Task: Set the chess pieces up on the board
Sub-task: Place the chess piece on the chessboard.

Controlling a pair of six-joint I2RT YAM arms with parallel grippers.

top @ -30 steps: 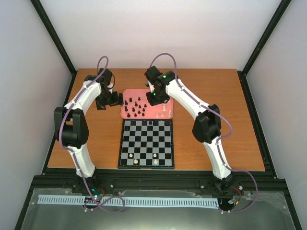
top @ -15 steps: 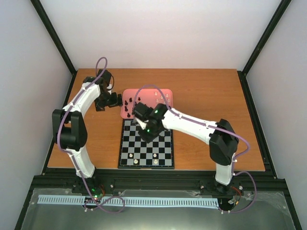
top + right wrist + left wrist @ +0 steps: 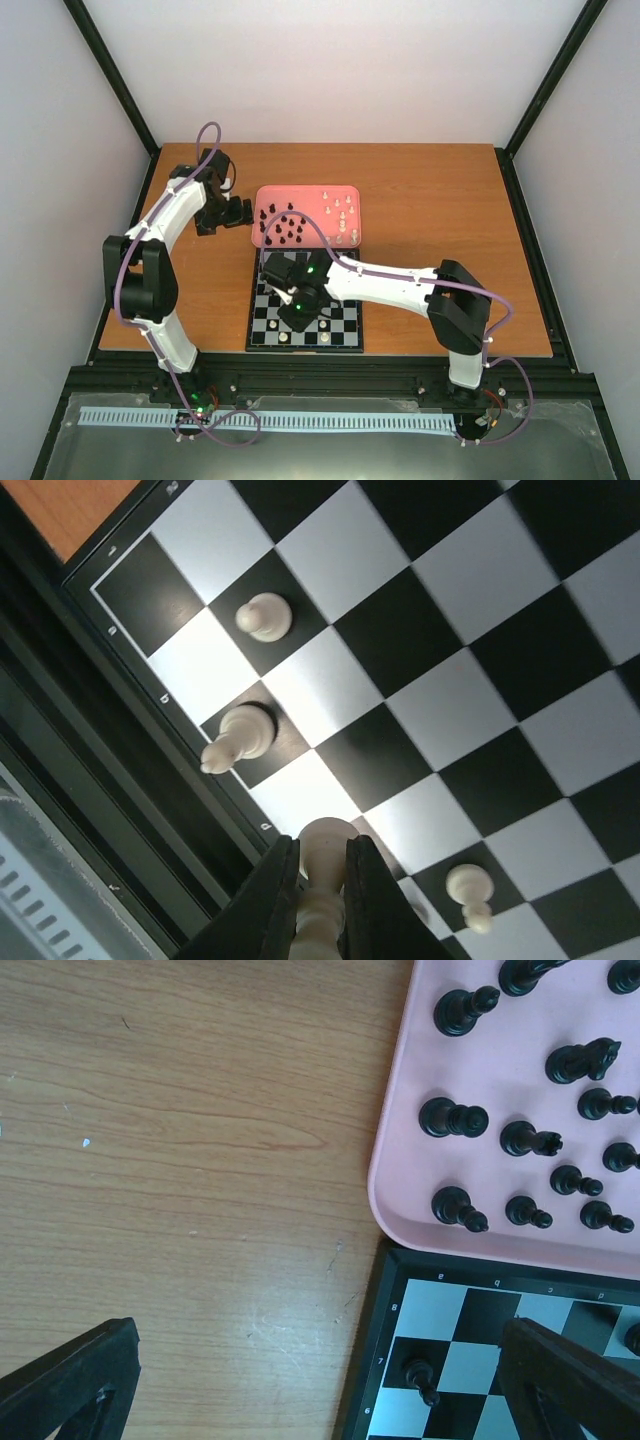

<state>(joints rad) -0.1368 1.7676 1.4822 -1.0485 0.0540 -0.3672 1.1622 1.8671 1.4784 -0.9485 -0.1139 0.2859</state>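
R tool [image 3: 322, 865] pinched, arm stretched left; L tool [image 3: 318, 1350] wide.

A wooden table [image 3: 450, 220] fills the middle of the top view, its orange-brown grain running left to right. A pink tray [image 3: 275, 192] with rounded corners lies flat on it, above the centre of the frame. White walls [image 3: 330, 60] close in the back and both sides, with black posts [image 3: 108, 70] slanting up at the upper left and upper right. A black rail [image 3: 330, 375] runs along the table's lower edge. Below it a white slotted strip [image 3: 270, 420] lies across a grey metal sheet [image 3: 350, 455].
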